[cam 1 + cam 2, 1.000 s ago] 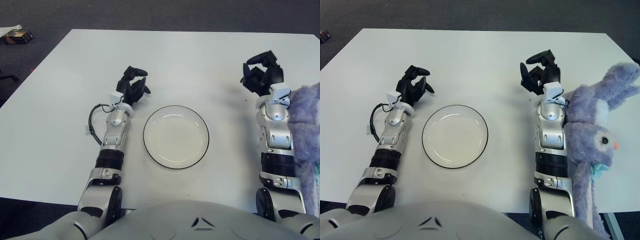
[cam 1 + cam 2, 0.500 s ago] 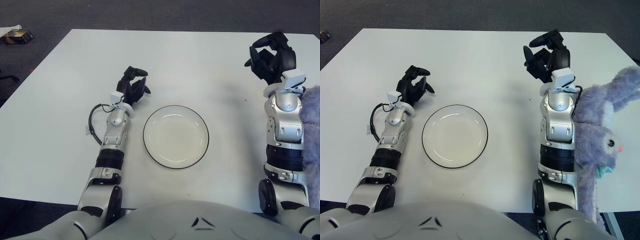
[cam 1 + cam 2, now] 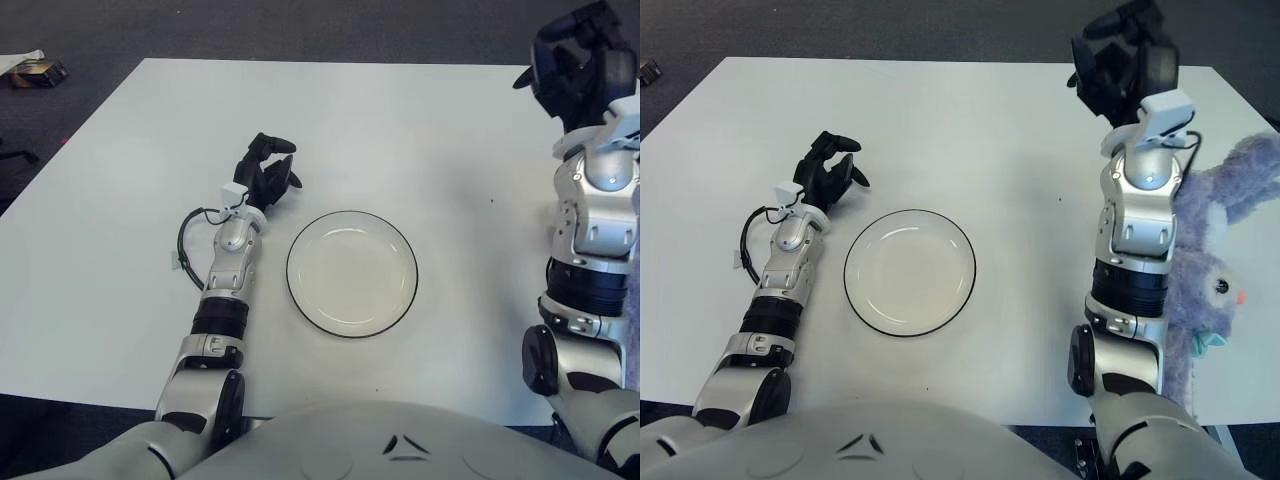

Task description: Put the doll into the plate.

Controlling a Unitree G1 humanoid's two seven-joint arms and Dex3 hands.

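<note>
A white plate [image 3: 909, 271] with a dark rim lies on the white table near its front edge. The doll [image 3: 1215, 262], a purple plush rabbit with long ears, lies on the table at the far right, partly hidden behind my right forearm. My right hand [image 3: 1126, 62] is raised high above the table, up and left of the doll, its black fingers loosely curled around nothing. My left hand [image 3: 828, 174] shows to the upper left of the plate, fingers relaxed and holding nothing.
The table [image 3: 960, 120] stretches wide and white behind the plate. A black cable [image 3: 743, 252] loops beside my left forearm. A small dark object [image 3: 36, 71] lies on the floor beyond the table's far left corner.
My right arm has lifted almost straight up, the hand rising from a little above the table near the doll's ear. The doll, plate and left hand have stayed put.
</note>
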